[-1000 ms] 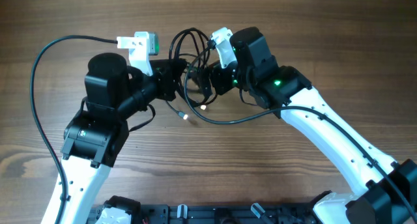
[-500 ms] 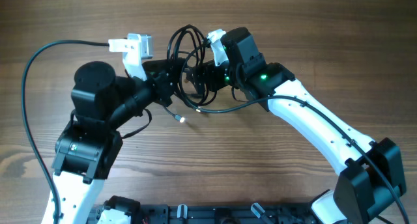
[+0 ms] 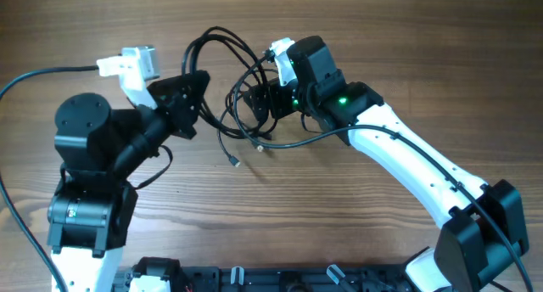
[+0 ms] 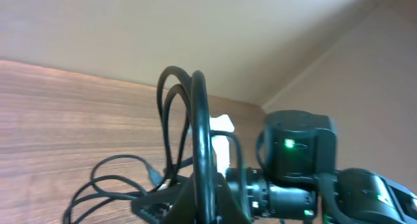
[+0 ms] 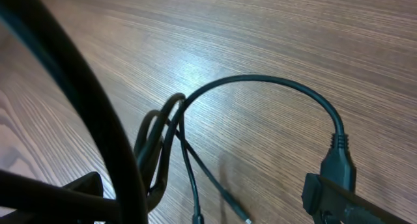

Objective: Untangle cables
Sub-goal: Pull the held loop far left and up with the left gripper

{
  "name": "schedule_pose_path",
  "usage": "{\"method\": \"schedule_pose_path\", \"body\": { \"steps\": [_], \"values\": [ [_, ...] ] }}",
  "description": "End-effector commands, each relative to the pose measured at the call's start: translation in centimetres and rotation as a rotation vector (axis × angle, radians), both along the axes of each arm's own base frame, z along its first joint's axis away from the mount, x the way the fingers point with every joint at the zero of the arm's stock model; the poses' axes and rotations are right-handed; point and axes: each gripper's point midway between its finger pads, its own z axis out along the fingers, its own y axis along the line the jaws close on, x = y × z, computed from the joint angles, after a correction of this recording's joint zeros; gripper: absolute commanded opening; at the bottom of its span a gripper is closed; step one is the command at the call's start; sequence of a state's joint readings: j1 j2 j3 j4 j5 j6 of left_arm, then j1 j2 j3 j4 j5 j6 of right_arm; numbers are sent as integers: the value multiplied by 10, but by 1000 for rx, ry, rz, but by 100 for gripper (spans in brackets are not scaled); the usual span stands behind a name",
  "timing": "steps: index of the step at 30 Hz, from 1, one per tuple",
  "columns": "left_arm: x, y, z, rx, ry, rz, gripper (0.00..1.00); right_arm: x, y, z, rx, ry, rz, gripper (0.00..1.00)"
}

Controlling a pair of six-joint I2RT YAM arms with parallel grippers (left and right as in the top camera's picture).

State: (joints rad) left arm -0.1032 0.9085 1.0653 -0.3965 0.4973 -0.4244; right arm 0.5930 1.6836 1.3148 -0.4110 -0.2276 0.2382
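Cables (image 3: 231, 105) have shifted toward nine o'clock, pinched in the clenched left gripper (image 3: 197, 81); the right gripper (image 3: 256, 99) stays spread.

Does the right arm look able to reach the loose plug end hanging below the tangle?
Probably yes: the right gripper is open close by, the plug end hangs above bare wood, and the left gripper grips the cables aside.
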Motion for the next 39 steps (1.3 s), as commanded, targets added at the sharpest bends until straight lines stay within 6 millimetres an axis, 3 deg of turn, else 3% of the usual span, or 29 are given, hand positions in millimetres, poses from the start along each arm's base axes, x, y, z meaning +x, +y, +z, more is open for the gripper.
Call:
{"method": "schedule_pose_path", "body": {
  "steps": [1,10,30,39],
  "values": [
    [0,21,12,-5,-29,66,4,2,-4,-11,-33,14,-19,100],
    [6,47,10,-4,-22,154,4,2,-19,-22,-111,30,-66,100],
    [10,112,-1,-12,33,366,4,-16,-31,-38,-197,91,-22,100],
    [9,119,-7,-16,61,392,4,-13,-32,-37,-200,79,-35,100]
  ]
}}
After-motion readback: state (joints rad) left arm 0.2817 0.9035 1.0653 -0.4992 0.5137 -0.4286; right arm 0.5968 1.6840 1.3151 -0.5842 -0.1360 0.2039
